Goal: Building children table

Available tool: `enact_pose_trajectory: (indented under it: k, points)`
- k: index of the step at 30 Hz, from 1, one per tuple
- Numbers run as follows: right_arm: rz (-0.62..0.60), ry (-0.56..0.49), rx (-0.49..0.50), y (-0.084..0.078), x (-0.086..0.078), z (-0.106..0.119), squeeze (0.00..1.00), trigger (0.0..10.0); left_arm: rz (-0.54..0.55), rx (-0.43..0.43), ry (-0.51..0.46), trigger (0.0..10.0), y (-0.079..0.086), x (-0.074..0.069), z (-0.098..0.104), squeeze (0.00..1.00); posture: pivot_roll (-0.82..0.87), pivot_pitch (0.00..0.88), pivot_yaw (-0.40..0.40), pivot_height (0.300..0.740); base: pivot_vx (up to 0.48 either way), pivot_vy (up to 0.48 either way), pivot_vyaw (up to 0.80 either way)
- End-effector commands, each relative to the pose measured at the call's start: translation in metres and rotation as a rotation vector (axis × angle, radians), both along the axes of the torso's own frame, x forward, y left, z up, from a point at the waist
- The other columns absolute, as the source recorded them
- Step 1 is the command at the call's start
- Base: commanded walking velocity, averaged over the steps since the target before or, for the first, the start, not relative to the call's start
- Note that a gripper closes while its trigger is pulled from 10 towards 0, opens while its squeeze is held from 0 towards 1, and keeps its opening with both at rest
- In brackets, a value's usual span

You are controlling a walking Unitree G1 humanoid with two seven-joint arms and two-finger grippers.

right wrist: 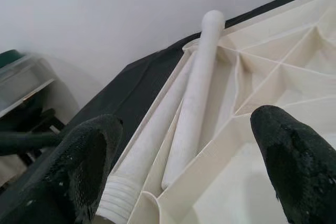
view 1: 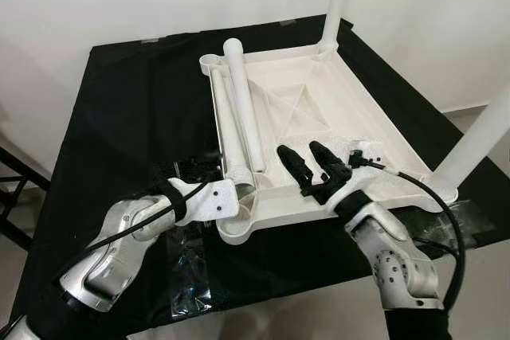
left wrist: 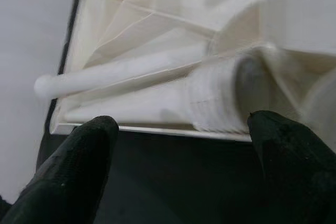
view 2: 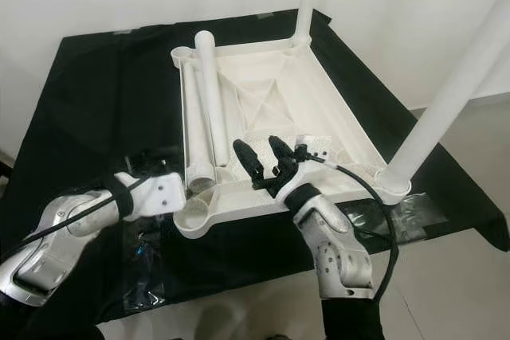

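The white tabletop (view 1: 319, 109) lies upside down on a black-draped table (view 1: 135, 93). At its near left corner, the left end effector (view 1: 209, 171) hangs spread wide with nothing between its fingers, just beside the threaded end of a loose leg (view 1: 231, 145). The right end effector (view 1: 311, 166) is also parted and empty, over the near rim. A second loose leg (view 1: 244, 101) lies alongside. Two mounted legs stand at the near right corner (view 1: 478, 137) and far right corner (view 1: 336, 1).
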State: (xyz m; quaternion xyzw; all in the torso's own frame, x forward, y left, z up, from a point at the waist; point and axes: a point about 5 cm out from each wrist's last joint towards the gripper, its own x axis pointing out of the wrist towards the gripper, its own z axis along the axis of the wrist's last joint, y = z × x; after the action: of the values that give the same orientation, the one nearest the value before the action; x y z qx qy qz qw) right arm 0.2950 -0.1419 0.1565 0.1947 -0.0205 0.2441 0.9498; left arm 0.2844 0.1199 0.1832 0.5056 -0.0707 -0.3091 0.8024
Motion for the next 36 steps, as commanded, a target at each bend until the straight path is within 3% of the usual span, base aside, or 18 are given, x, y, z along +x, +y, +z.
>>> enact_pose_trajectory:
  k: [1,21,36]
  points:
    - [-0.019,0.010,0.015,-0.004,-0.001,-0.002,0.00,10.0,0.033,0.000,-0.026,10.0,0.003,0.004,0.004,0.00,0.06,0.080,0.017,0.740,0.000,0.000,0.00]
    - [-0.030,0.021,0.040,-0.004,0.000,-0.003,0.00,10.0,-0.038,0.095,0.039,10.0,-0.007,0.019,-0.019,0.00,0.04,0.085,0.028,0.740,0.000,0.000,0.00]
    - [-0.025,0.026,0.050,-0.003,0.000,-0.003,0.00,10.0,-0.155,0.033,0.133,10.0,-0.013,0.012,-0.015,0.00,0.04,0.088,0.029,0.740,0.000,0.000,0.00]
